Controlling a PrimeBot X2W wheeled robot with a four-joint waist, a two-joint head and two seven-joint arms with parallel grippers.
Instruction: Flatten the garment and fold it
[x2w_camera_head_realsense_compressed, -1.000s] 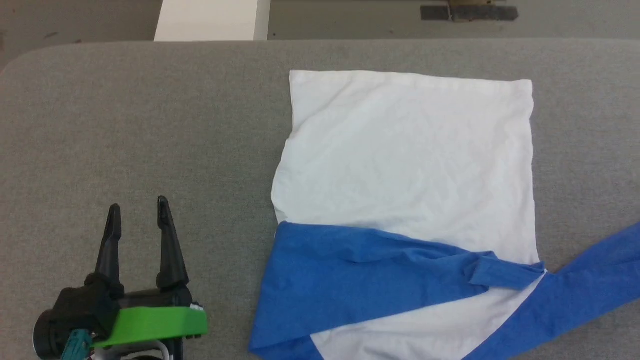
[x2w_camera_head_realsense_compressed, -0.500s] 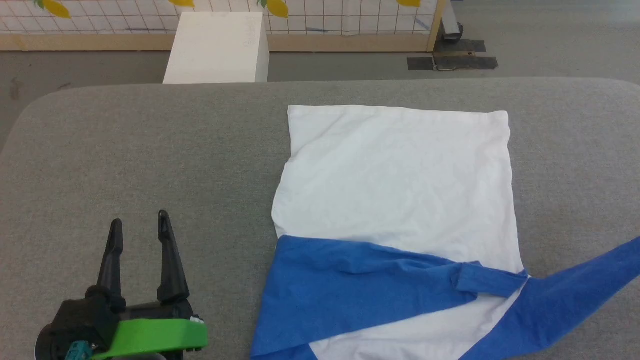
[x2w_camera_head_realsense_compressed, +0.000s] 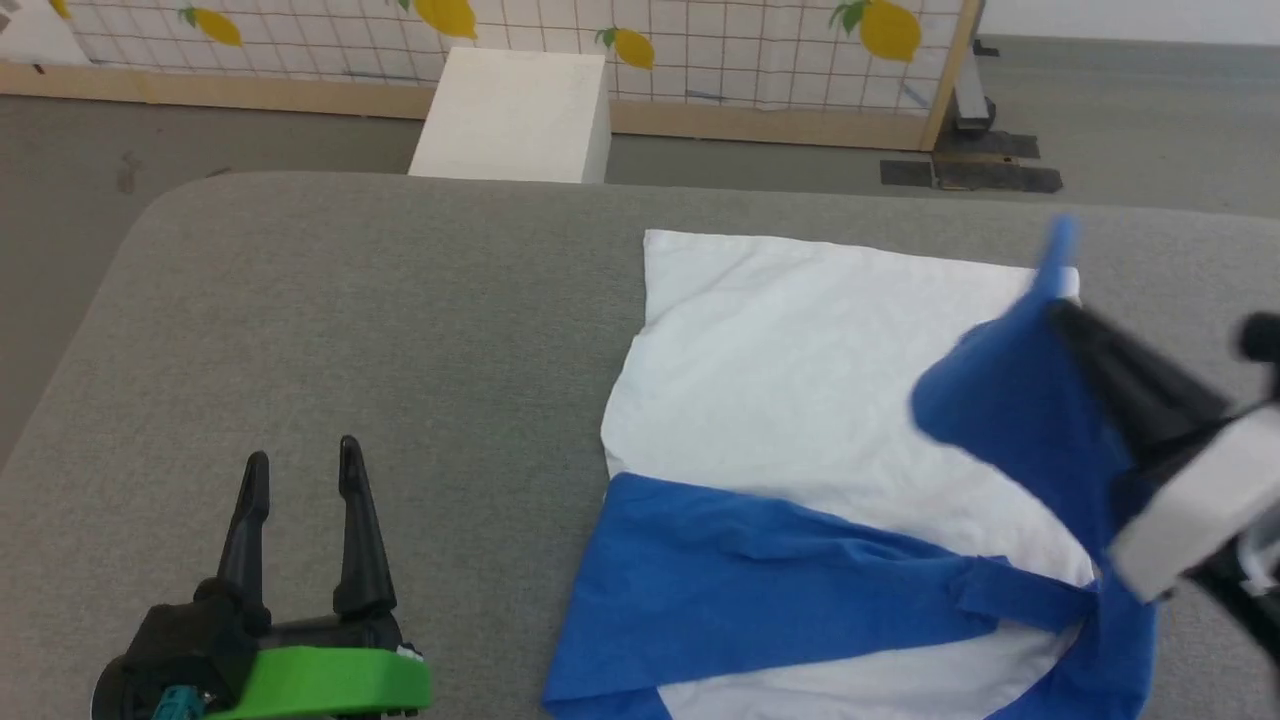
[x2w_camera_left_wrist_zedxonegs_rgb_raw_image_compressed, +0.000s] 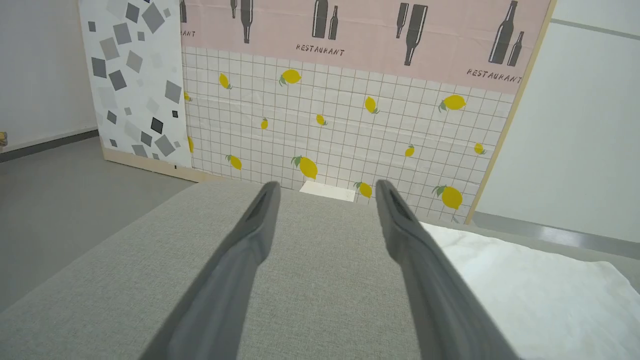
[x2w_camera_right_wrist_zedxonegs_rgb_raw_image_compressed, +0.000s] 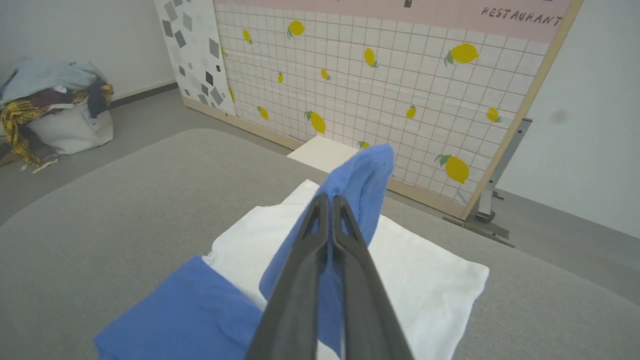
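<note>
Garment (x2w_camera_head_realsense_compressed: 800, 390) lies on the grey desk (x2w_camera_head_realsense_compressed: 380, 300), white body flat, one blue band across the near part. Right claw (x2w_camera_right_wrist_zedxonegs_rgb_raw_image_compressed: 326, 200) is clamped on the other blue sleeve (x2w_camera_head_realsense_compressed: 1000, 420), lifted above the body's right side; likely carry is leftward across it. Left claw (x2w_camera_head_realsense_compressed: 298, 462), fingers spread and empty, sits well left.

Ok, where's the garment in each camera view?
Head view: garment right of centre, its blue sleeve held up by the right gripper.
Left wrist view: its white panel at lower right.
Right wrist view: garment at centre, sleeve pinched in the shut gripper.
Shared landmark: white box beyond the table's far edge.
</note>
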